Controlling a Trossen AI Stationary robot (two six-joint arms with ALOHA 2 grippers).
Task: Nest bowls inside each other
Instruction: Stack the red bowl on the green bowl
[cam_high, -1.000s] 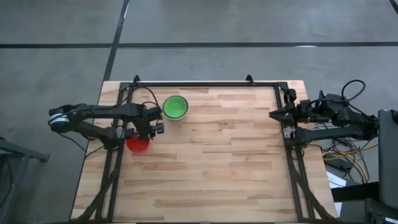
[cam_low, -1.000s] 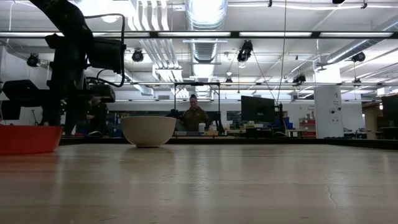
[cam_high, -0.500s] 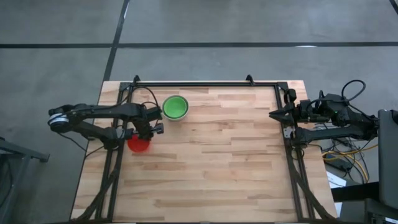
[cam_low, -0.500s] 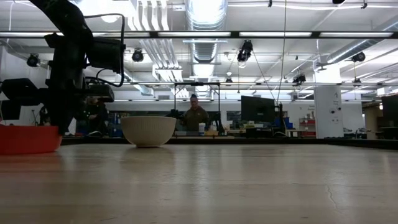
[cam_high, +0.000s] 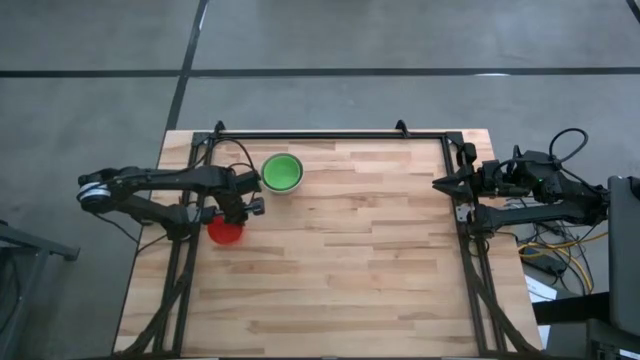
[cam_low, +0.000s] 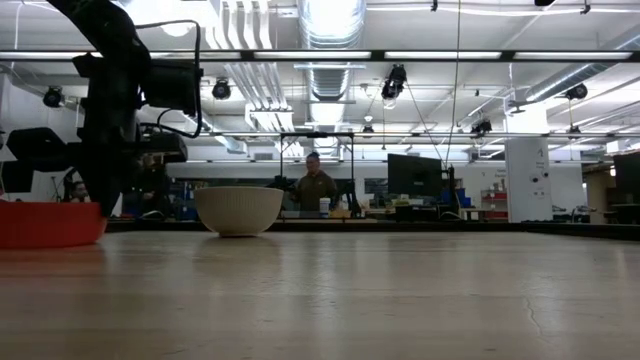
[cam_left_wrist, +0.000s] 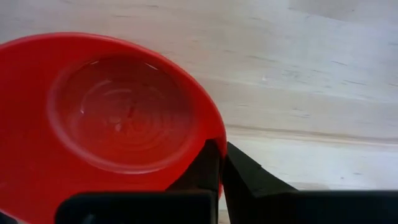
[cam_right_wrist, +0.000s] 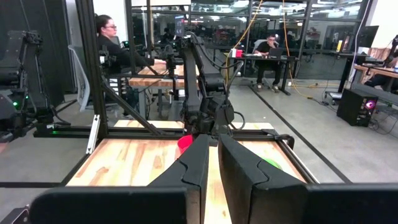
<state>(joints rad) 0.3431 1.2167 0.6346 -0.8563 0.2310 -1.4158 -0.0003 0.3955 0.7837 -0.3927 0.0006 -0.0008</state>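
Note:
A red bowl (cam_high: 227, 232) stands on its base on the wooden table near the left edge; the low view also shows this red bowl (cam_low: 45, 222), on the left. My left gripper (cam_high: 239, 217) points steeply down, shut on its rim. Farther back, a green bowl (cam_high: 282, 171) sits inside a pale white-grey bowl (cam_low: 238, 209), which rests on its base. My right gripper (cam_high: 438, 183) waits level and shut at the table's right edge, clear of everything. My left gripper pinches the red bowl's rim (cam_left_wrist: 214, 127) between its two fingers, one finger (cam_left_wrist: 204, 167) inside the bowl and the other (cam_left_wrist: 249, 175) outside. It comes from above, slanting down, at the rim's side toward the table's right. The bowl stays upright with its base on the table.
A black metal frame (cam_high: 330, 134) runs along the table's far edge and both sides. The middle and near part of the tabletop (cam_high: 340, 280) is bare wood. People sit at desks in the room behind the table (cam_low: 314, 185).
My left gripper has shut on the red bowl's rim without shifting its place. The right arm has kept still.

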